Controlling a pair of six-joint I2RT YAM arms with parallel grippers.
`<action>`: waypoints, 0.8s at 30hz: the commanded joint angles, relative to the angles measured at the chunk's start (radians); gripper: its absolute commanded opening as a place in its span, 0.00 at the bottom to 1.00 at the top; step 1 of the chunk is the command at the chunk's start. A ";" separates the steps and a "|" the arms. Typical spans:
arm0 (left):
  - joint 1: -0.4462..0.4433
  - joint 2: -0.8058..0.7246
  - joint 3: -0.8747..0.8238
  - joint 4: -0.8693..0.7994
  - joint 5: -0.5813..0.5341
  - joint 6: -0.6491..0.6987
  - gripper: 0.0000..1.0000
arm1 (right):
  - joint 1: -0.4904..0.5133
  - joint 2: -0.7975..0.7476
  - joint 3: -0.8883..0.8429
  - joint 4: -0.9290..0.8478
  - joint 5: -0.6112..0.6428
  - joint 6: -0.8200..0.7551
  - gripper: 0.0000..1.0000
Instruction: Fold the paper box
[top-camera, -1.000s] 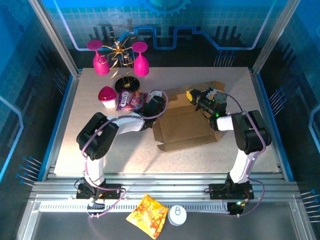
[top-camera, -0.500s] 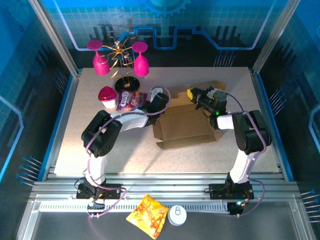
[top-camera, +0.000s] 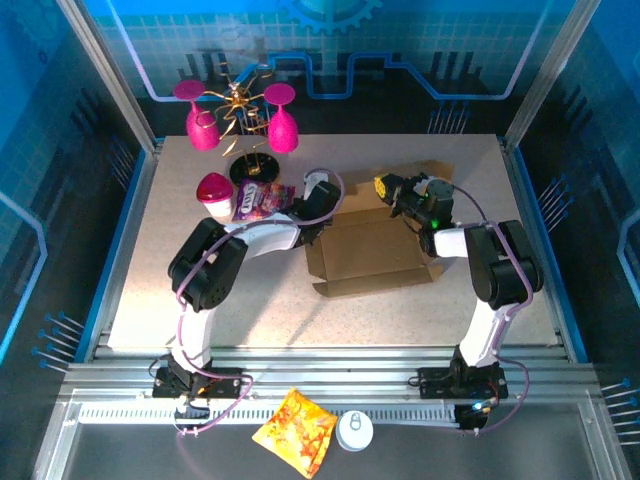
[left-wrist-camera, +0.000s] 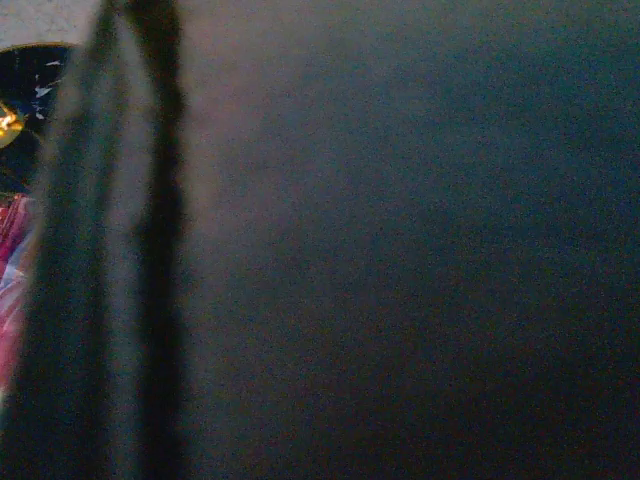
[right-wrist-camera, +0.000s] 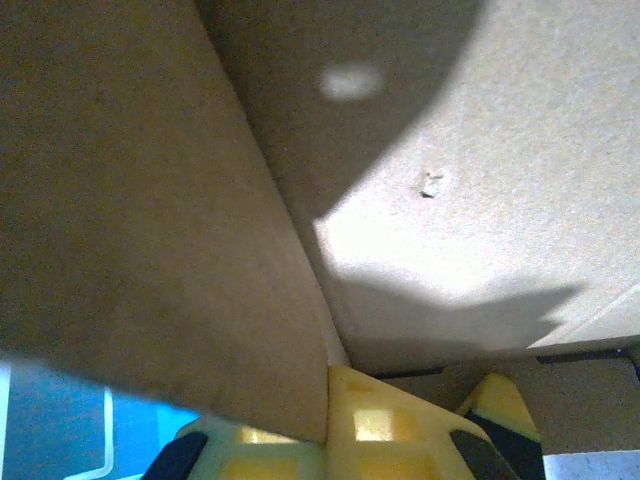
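paper box (top-camera: 372, 250): plain brown | snack packet (top-camera: 262, 200): purple | snack bag (top-camera: 296, 431): orange-yellow | cups (top-camera: 283, 128): magenta | table (top-camera: 400, 312): speckled beige

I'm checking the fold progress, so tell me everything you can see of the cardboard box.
The paper box is plain brown corrugated cardboard, thin, lying mostly open and flat on the table, side tabs spread. Its rear flap is raised, and the right claw seems pinched on it. The left claw sits at its left rear corner; contact is unclear.
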 joint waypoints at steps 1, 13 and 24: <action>0.018 0.055 0.005 -0.069 0.056 -0.004 0.12 | 0.008 -0.011 0.025 0.018 -0.079 0.018 0.00; 0.022 0.001 -0.011 -0.155 0.012 -0.009 0.00 | -0.006 -0.123 0.027 -0.181 -0.022 -0.065 0.43; 0.064 -0.146 0.008 -0.417 0.163 0.016 0.00 | -0.101 -0.473 0.195 -0.947 0.099 -0.496 0.78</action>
